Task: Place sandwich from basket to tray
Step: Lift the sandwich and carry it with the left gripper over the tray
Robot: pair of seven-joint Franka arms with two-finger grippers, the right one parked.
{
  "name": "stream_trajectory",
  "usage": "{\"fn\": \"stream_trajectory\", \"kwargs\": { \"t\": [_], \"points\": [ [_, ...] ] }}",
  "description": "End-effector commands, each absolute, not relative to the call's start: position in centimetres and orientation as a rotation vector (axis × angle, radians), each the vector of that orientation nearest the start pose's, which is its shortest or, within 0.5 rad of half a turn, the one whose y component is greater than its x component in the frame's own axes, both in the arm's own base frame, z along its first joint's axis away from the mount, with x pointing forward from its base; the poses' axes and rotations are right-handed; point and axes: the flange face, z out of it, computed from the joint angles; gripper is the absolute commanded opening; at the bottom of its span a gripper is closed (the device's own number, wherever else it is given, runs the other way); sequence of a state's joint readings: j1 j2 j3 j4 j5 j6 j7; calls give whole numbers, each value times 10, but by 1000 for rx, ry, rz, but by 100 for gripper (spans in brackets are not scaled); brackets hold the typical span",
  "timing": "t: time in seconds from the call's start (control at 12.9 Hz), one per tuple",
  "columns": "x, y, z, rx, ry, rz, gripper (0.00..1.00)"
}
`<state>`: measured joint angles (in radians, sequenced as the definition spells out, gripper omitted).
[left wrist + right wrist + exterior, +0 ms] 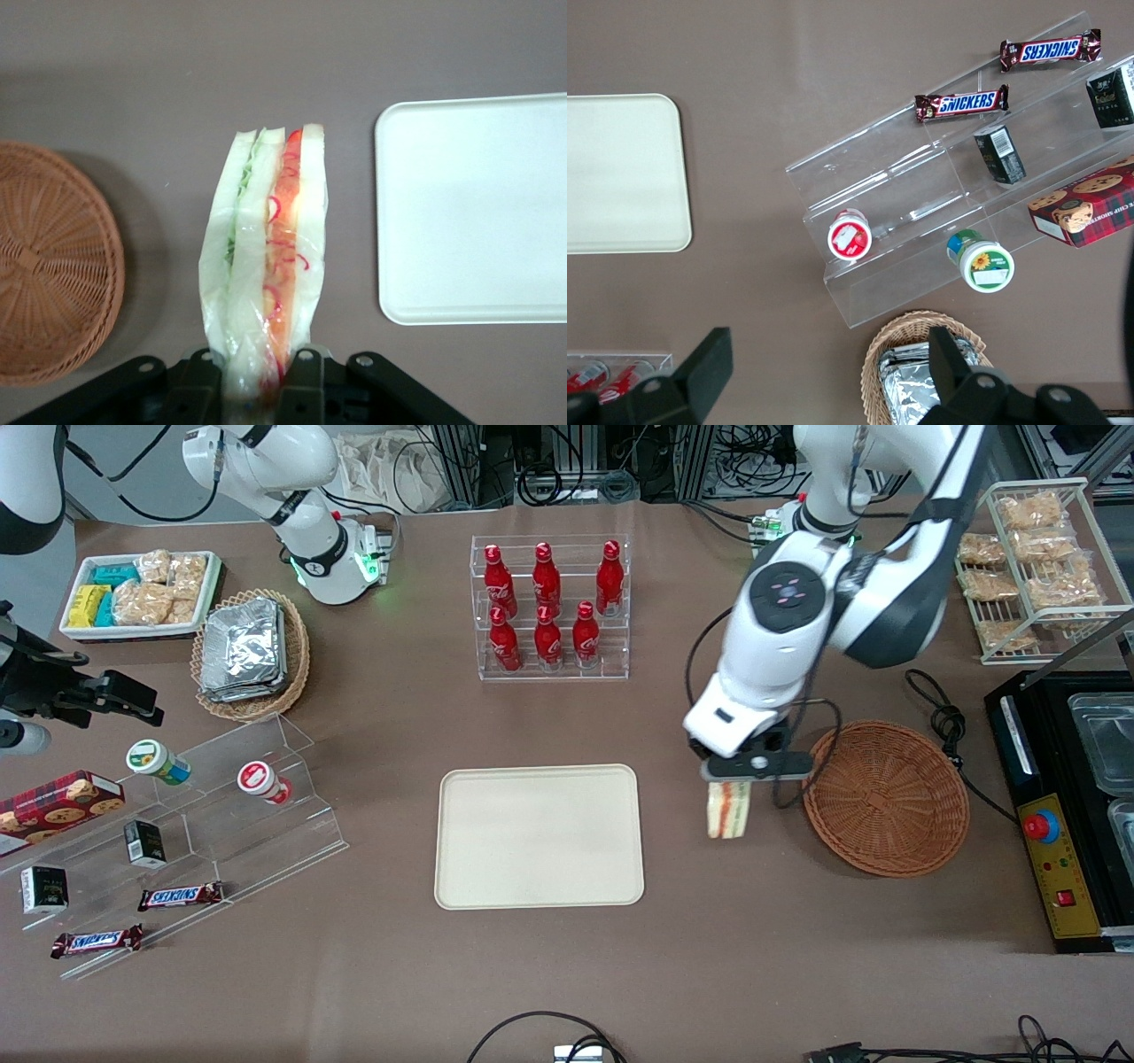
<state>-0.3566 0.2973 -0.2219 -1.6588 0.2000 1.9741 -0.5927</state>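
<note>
Gripper (pixel 260 376) jaws are clamped on the sandwich (pixel 727 809), hung long-axis down between basket (pixel 886 797) and tray (pixel 539 837).

The gripper (pixel 728 778) hangs between the basket (pixel 889 797) and the tray (pixel 539 836), closed on the sandwich (pixel 728 810); its fingers are mostly hidden under the arm's wrist in the front view. In the left wrist view the picture's edge cuts off the sandwich's (pixel 266 274) clamped end, much of the basket (pixel 53 266) and one end of the tray (pixel 469 208). The sandwich's filling layers are too small to tell apart from the front.
</note>
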Motion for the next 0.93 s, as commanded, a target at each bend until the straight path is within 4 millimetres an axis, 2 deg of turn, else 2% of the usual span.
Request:
{"fn": "stream_trajectory", "kwargs": {
  "t": [0.0,0.16,0.23,0.39,0.54,0.78,0.85],
  "points": [
    [570,-365,432,-3032,109,-127,16],
    [568,-393,408,-3044,70,-104,16],
    [569,-406,390,-3044,53,-84,16],
    [576,-428,370,-3067,6,-93,16],
    [581,-437,347,-3090,-5,-101,17],
    [571,-464,303,-3115,-3,-107,18],
    [566,-471,295,-3113,10,-102,18]
  ]
}}
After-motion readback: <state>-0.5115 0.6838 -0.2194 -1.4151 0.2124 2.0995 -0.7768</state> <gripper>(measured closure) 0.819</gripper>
